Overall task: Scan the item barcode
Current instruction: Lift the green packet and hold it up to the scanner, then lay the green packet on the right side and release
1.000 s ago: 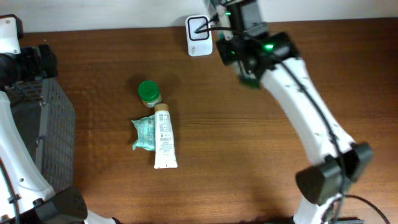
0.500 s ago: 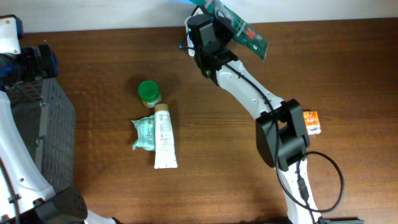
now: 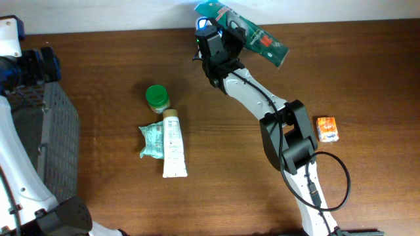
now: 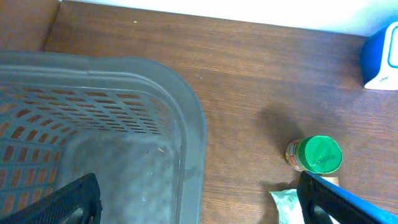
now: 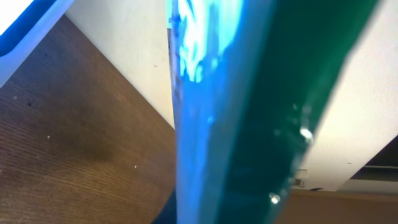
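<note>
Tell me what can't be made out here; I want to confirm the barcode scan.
- The barcode: seen in no view; in the right wrist view the green packet crosses the middle of the frame, blurred.
- The scanner: overhead, hidden behind the right gripper and the packet; in the left wrist view, cut off by the right edge.
- Print on the orange box: overhead, too small to read.
</note>
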Motion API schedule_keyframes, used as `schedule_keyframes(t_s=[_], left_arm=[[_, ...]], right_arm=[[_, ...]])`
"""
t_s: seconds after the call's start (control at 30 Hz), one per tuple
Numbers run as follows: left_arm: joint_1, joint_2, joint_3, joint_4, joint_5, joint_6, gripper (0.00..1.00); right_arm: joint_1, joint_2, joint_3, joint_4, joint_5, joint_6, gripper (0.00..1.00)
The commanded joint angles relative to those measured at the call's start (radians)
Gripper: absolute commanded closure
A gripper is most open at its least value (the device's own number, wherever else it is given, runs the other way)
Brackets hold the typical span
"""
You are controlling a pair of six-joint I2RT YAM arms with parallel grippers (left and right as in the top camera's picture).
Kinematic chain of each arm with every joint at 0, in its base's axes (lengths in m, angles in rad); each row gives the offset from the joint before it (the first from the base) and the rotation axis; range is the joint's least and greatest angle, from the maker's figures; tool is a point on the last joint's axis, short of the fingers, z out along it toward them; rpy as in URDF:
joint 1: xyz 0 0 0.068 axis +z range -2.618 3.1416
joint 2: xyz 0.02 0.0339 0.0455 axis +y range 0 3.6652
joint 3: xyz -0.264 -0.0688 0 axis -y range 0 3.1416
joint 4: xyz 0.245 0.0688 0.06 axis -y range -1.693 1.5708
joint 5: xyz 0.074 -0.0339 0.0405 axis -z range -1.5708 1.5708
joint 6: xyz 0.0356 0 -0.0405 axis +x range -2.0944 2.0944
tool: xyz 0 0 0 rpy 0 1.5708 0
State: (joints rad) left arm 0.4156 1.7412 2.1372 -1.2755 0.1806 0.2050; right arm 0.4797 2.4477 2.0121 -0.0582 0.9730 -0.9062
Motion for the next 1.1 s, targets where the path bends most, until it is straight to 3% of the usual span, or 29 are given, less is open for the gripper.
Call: schedule_keyframes(t_s=[0.0,0.1,0.3,0.37,0.57,0.67,0.8,1.07], left_arm=[[0.005,-0.001,-0.002,0.002,0.01,-0.009,0.01],[0.005,-0.001,-0.002,0.001,0.01,-0.009,0.01],[0.005,-0.001,-0.002,0.001,0.01,-0.009,0.01],[0.005,-0.001,-0.002,0.001,0.01,-0.009,0.01],[0.005,-0.001,-0.002,0.001,0.01,-0.009,0.01],[0.005,-0.001,-0.002,0.001,0.01,-0.009,0.01],[0.005,-0.001,-0.002,0.001,0.01,-0.009,0.01],[0.005,-0.001,-0.002,0.001,0.01,-0.009,0.01]], right_arm=[[0.006,-0.002,0.011,0.002,0.037,0.021,0.96],[0.005,-0.05,0.011,-0.079,0.025,0.143,0.96],[-0.024,-0.244,0.011,-0.451,-0.217,0.499,0.96],[-0.073,-0.362,0.011,-0.623,-0.436,0.685,0.96],[-0.266,-0.551,0.011,-0.908,-0.915,0.956,0.96],[-0.399,-0.585,0.011,-1.072,-1.101,0.974,0.96],[-0.565,-0.565,-0.029,-1.226,-1.181,0.974,0.96],[-0.76,-0.509,-0.264,-1.162,-1.321,0.911,0.96]])
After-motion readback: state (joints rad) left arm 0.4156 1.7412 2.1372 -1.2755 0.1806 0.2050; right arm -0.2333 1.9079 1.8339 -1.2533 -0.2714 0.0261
